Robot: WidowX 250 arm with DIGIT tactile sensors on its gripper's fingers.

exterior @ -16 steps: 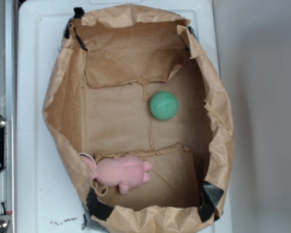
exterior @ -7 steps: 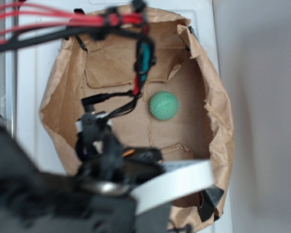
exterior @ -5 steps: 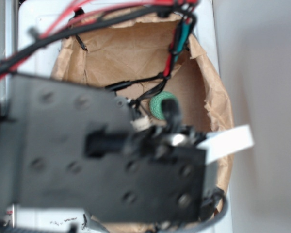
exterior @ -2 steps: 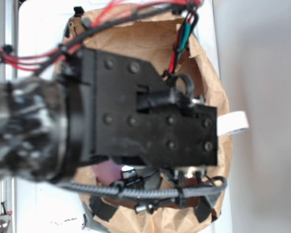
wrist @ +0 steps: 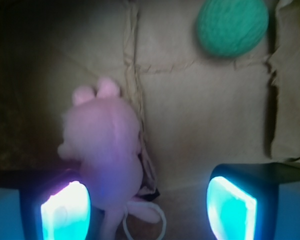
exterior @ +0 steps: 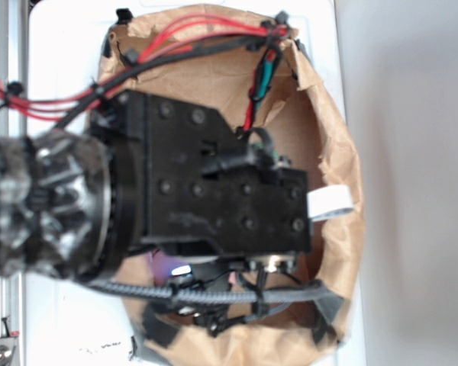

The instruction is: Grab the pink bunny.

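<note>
hand (wrist: 149, 209) lowered, spread beside pink bunny (wrist: 107, 150)

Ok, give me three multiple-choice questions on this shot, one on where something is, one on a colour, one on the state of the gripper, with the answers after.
1. In the wrist view, where does the small pale-pink plush bunny lie relative to the gripper?
A. Against the left-hand finger
B. Centred between the fingers
C. Beyond the right-hand finger

2. What colour is the round textured ball on the brown paper bag floor?
A. Red
B. Green
C. Yellow

3. How do the gripper's jaws stand?
A. Shut on the bunny
B. Shut on the ball
C. Open, holding nothing

Answers:
1. A: the bunny's body overlaps the left-hand glowing pad, leaving bare paper toward the other.
2. B: the ball at the wrist view's upper right is teal-green.
3. C: a wide gap separates the two pads, and neither toy is clamped between them.
</note>
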